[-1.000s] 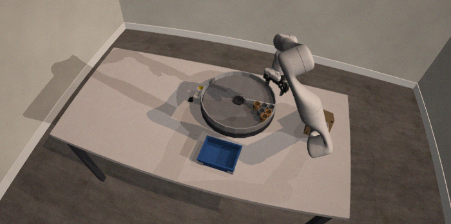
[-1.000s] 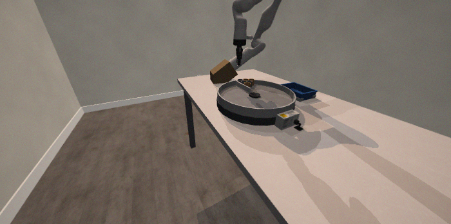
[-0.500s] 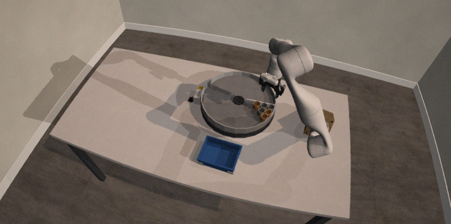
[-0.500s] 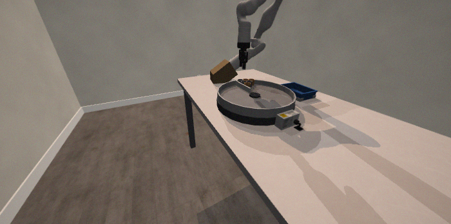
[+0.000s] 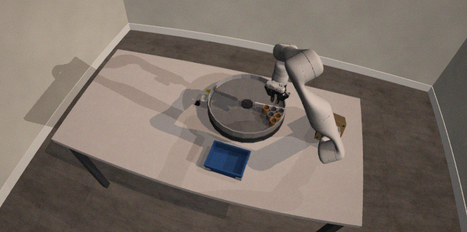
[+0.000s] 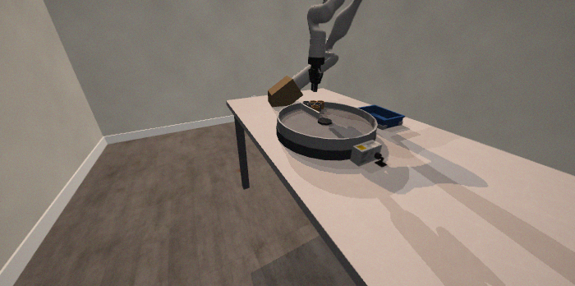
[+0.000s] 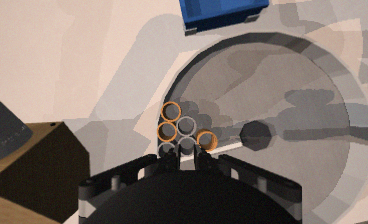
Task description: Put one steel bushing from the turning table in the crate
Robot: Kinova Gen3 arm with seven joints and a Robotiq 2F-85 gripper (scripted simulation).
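Note:
Three grey steel bushings, one of them in the middle of the cluster (image 5: 271, 113) (image 7: 186, 117), stand with three orange bushings, one nearest the hub (image 5: 265, 111) (image 7: 213, 146), on the round turning table (image 5: 233, 124) (image 6: 316, 143) (image 7: 295, 75). They are packed between its rim and a pale divider bar. My gripper (image 5: 275, 101) (image 6: 315, 90) (image 7: 187, 151) points down above the divider side of the cluster, clear of the bushings. Its fingers stand a narrow gap apart with nothing between them. In the wrist view they partly hide the nearest steel bushings. The blue crate (image 5: 221, 170) (image 6: 384, 116) (image 7: 225, 17) looks empty.
The turning table has a raised wall, a dark centre hub (image 5: 247, 103) (image 6: 324, 121) (image 7: 255, 135) and the pale divider (image 5: 261, 104) (image 7: 227, 148). A brown block (image 5: 340, 121) (image 6: 284, 93) (image 7: 40, 165) lies near the arm base. A small grey control box (image 6: 365, 154) sits beside the turning table.

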